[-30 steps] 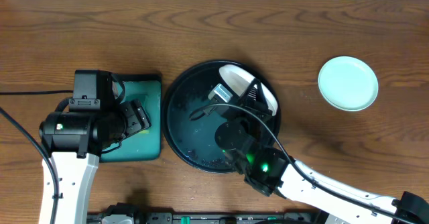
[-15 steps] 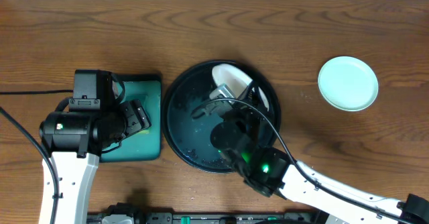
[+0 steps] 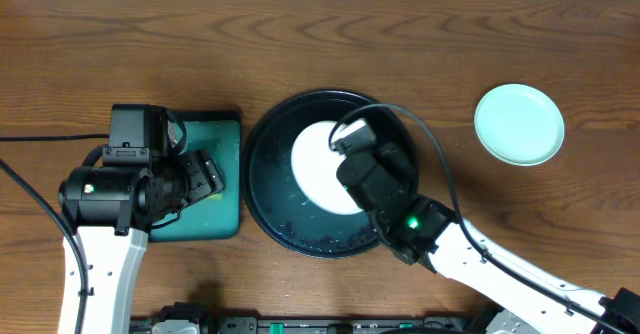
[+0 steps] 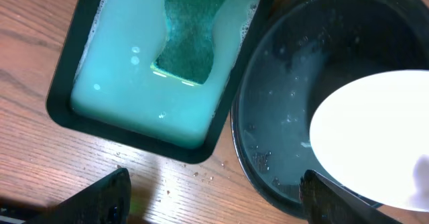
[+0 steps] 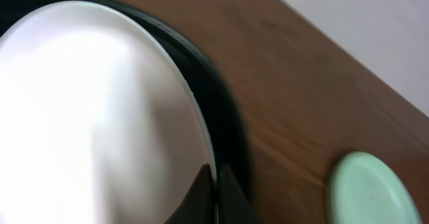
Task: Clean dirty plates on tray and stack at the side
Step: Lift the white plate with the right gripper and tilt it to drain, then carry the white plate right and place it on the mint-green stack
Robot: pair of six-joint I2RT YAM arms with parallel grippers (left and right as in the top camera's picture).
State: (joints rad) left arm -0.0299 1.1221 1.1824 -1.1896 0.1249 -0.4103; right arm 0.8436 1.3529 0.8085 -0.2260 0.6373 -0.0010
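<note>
A white plate (image 3: 315, 169) shows face-up over the middle of the round black tray (image 3: 262, 189). My right gripper (image 3: 342, 142) is shut on its right rim; in the right wrist view the two fingertips (image 5: 204, 187) pinch the edge of the white plate (image 5: 100, 103) above the tray's rim (image 5: 224, 117). Whether the plate rests on the tray or hangs above it, I cannot tell. A pale mint plate (image 3: 518, 124) lies on the table at the right. My left gripper (image 4: 214, 200) stands open over the teal tray, holding nothing.
A rectangular teal tray (image 3: 228, 134) with soapy liquid lies left of the black tray, and a green sponge (image 4: 191, 29) sits in it. The black tray's floor (image 4: 275, 137) is wet with specks. Small crumbs dot the wood in front.
The white plate was tilted on edge at the back of the tray; it has swung down to face up over the tray's middle, with the right wrist turning. The left arm is still.
</note>
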